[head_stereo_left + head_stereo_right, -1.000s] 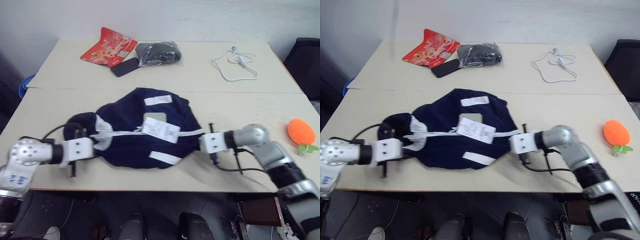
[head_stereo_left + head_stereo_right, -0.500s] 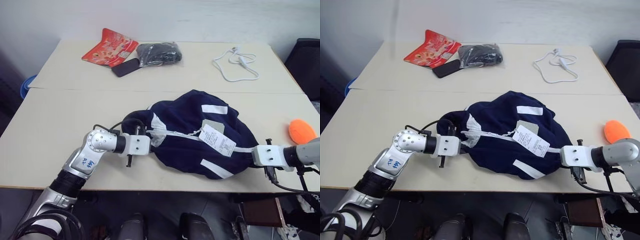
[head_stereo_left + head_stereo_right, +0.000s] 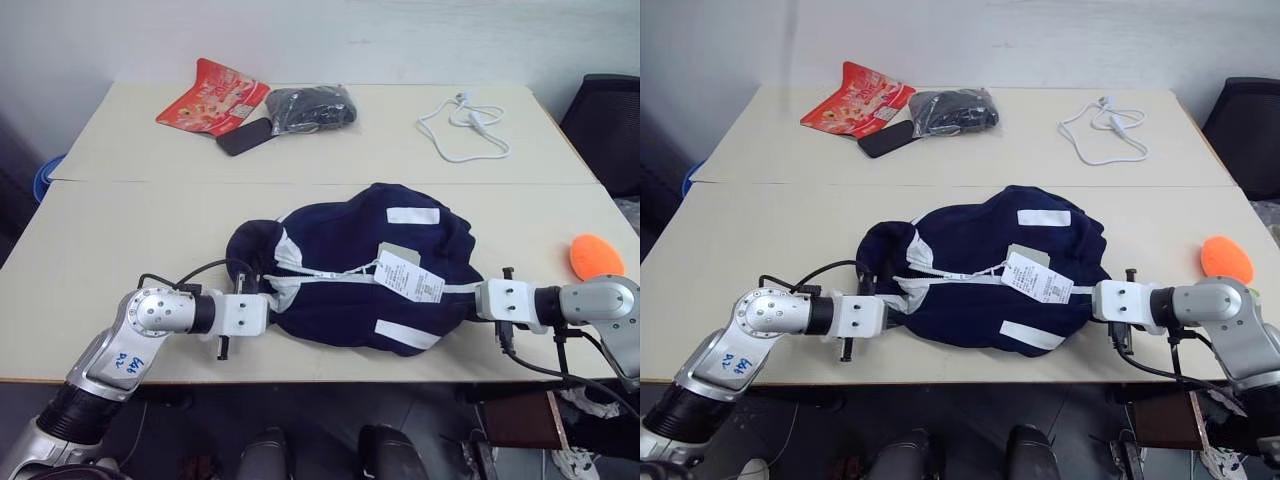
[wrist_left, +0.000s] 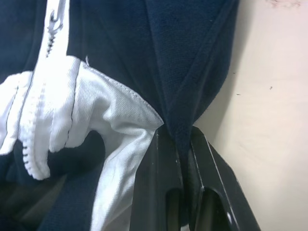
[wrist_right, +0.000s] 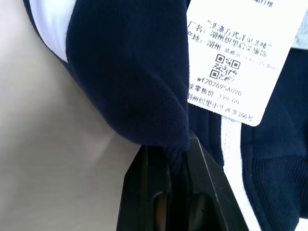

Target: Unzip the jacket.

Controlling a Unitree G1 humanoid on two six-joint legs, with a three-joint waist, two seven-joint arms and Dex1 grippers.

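A: The jacket is bunched at the near edge of the table, stretched between both arms. The left gripper is clamped on a fold of navy fabric beside the white-edged zipper; the right gripper is pinched on the hem below the paper tag.

B: Main risk?

A: Neither grip is seen on the zipper pull. If the arms are drawn apart as held, the fabric would likely just be tensioned or slid along the table, with the zip left shut. A thin fold could also be lost from either pinch (little cloth is seen between the fingers).

B: And the pull?

A: A small metal piece is seen on the teeth in the left wrist view, but it can't be confirmed as the slider. Part of the zipper line is covered by the tag, and how far it is already open cannot be made out.
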